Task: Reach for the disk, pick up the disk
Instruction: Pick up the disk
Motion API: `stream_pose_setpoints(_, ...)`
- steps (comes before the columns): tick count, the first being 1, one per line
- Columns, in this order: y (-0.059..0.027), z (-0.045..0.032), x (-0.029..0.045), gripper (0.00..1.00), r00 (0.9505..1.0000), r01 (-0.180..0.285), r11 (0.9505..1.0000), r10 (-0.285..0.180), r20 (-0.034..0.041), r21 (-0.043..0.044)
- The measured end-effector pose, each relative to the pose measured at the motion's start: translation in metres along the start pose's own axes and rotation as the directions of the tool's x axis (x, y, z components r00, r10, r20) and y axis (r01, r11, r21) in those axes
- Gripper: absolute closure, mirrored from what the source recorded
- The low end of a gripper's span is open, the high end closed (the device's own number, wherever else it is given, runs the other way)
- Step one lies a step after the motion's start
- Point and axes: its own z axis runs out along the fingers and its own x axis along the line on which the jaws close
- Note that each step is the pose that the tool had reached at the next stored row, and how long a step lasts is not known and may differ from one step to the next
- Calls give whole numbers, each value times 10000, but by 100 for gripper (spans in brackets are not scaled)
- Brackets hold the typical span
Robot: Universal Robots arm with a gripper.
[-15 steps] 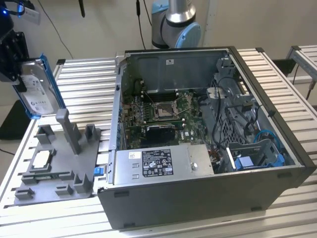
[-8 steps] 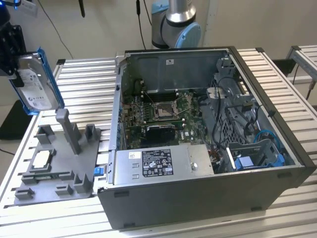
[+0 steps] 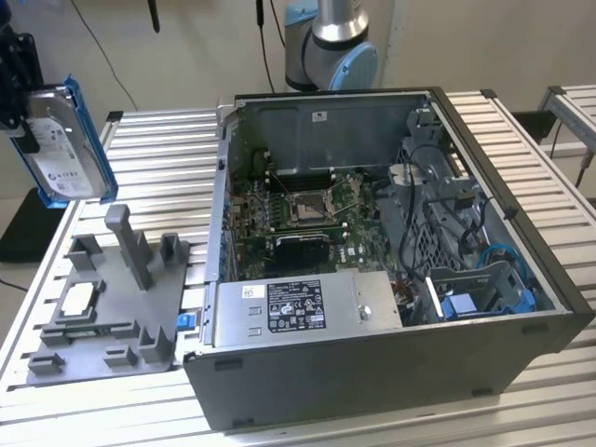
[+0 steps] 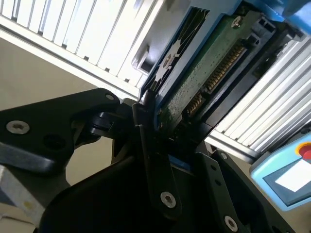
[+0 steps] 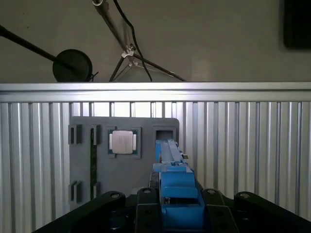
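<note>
The black fingers are clamped on one end of the disk, one on each flat face. In the second wrist view its green circuit-board side and a row of gold contacts face the camera, with the blue bracket along its edge. In the first wrist view the disk shows edge-on, its blue bracket between the fingers.

In the exterior view the disk hangs upright at the exterior view's far left, white label towards the camera and blue bracket round its rim. It is lifted clear of the worktop and touches nothing but the fingers.

Below it on the worktop lies a grey tray with raised posts and slots, and a small square chip sits in one pocket. In the first wrist view the tray and chip lie beyond the disk's free end.

To the exterior view's right of the tray stands an open computer case. Inside it are a green motherboard and a silver box with a black-and-white label near the front wall. The arm's base rises behind the case.
</note>
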Motion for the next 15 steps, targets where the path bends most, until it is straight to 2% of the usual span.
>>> stream_pose_setpoints(15,8,-254,0,100,10000,38,10000,-38,-2,-1)
